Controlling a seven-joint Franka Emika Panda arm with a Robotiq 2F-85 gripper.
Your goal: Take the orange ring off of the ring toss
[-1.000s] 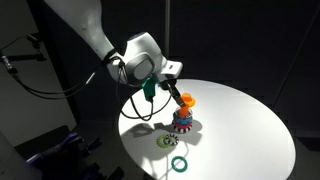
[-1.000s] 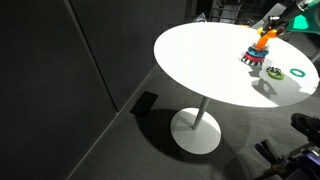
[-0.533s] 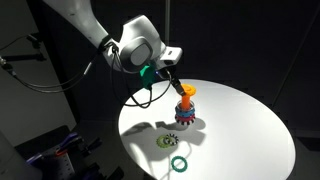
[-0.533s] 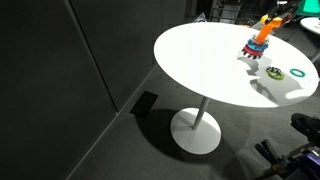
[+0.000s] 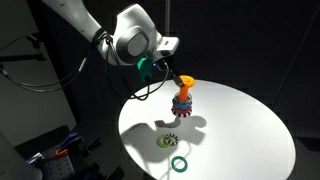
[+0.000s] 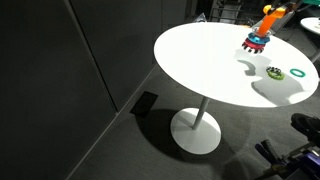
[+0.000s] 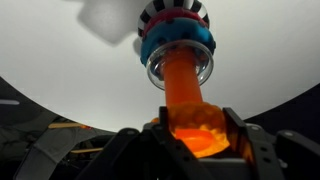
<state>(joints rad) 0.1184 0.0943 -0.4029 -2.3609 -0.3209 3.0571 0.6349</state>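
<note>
While aloft, orange ring (image 5: 186, 82) (in gripper (image 7: 196, 142))

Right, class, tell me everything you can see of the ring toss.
The ring toss is a small, plastic-looking stacking toy: an orange peg with blue and red rings around it and a black-and-white striped base. It is upright and seems to hang above the white round table, its shadow lying apart in the wrist view. The gripper grips the orange ring at the peg's top; nothing else touches it.

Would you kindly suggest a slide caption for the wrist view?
End effector gripping the orange ring atop the ring toss, above the white table.
</note>
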